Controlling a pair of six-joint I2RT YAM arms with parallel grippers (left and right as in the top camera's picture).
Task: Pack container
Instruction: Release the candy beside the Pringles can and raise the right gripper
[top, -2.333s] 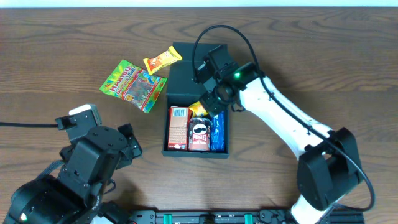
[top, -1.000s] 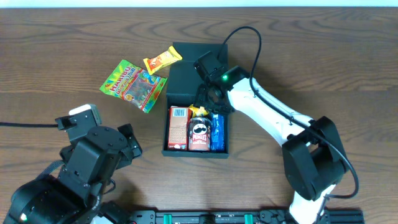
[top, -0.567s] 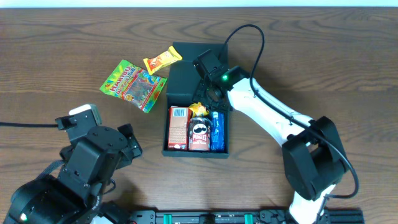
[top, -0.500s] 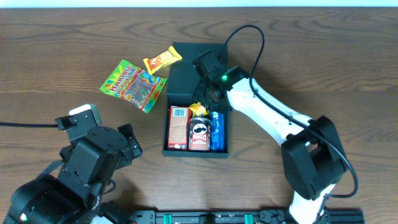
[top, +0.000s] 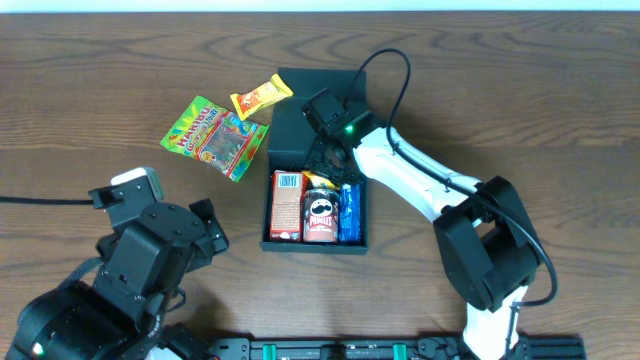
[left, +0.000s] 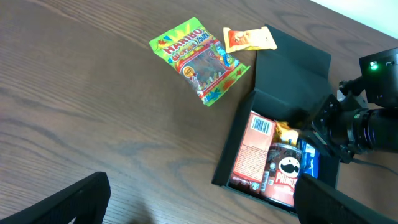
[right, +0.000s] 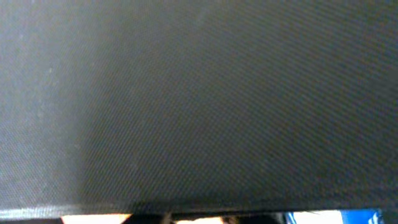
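Container (top: 295, 125) is part-packed; the Haribo bag (top: 213, 137) at 10 o'clock is to be fetched next. Left gripper (left: 202, 196) is held wide; whether the right gripper (top: 328, 150) is closed cannot be told.

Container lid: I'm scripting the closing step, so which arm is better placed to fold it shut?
Right. The right gripper sits over the lid near the hinge; the left gripper is open, well away from the container.

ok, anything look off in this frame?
Yes. The orange packet lies partly on a corner of the open lid of the container, and the Haribo bag sits on the table beside it, both unpacked. The right end effector is down at that lid; lifting the lid would likely tip the packet off.
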